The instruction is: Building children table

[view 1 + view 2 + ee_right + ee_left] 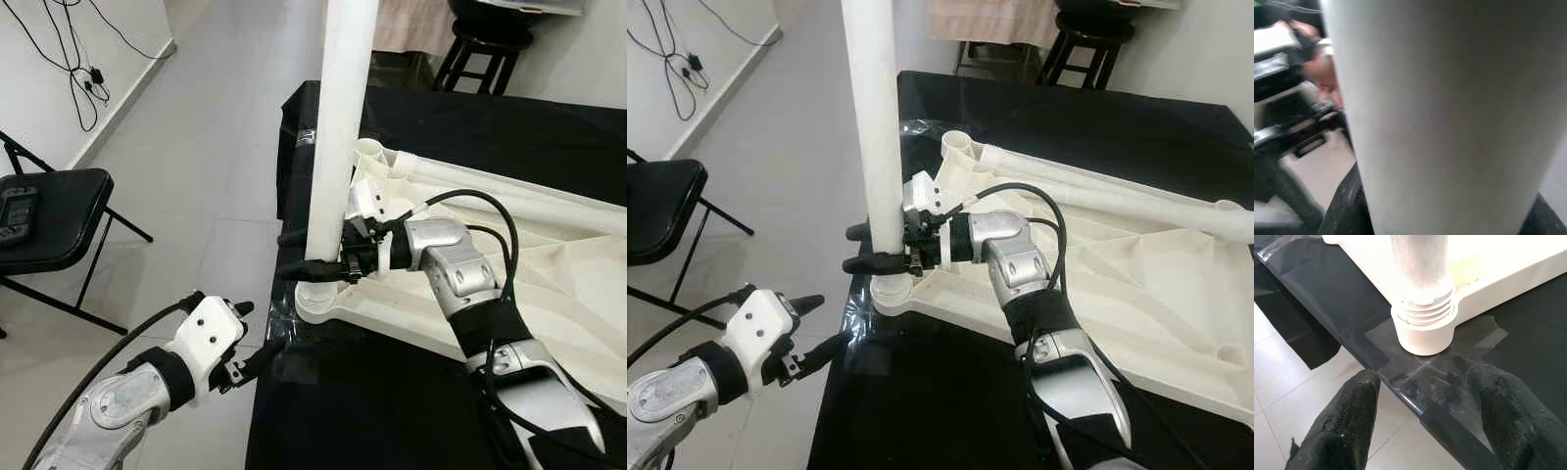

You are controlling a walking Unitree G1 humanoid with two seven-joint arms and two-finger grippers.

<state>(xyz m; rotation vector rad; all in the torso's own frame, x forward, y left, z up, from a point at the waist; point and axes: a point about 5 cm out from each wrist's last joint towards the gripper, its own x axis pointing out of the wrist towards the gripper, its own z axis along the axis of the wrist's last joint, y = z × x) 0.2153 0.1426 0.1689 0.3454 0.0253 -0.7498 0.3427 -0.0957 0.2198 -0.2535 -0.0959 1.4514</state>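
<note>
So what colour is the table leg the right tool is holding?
White, the table leg, clearest in the right eye view; the right tool grips it.

The table leg [343,127] looked like matt white plastic, faintly grainy, with moulded threads at its base [1422,316]. The upturned tabletop [1136,284] was the same smooth white plastic. Under it lay a black sheet [392,392] with a slight sheen, patched at the edge with glossy clear tape [1449,372] (wrinkled in places). The left gripper [1420,421] had fingers [1349,416] of rough, textured black rubber. Both arms showed brushed silver metal, and the floor [216,127] was smooth pale tile.
</note>
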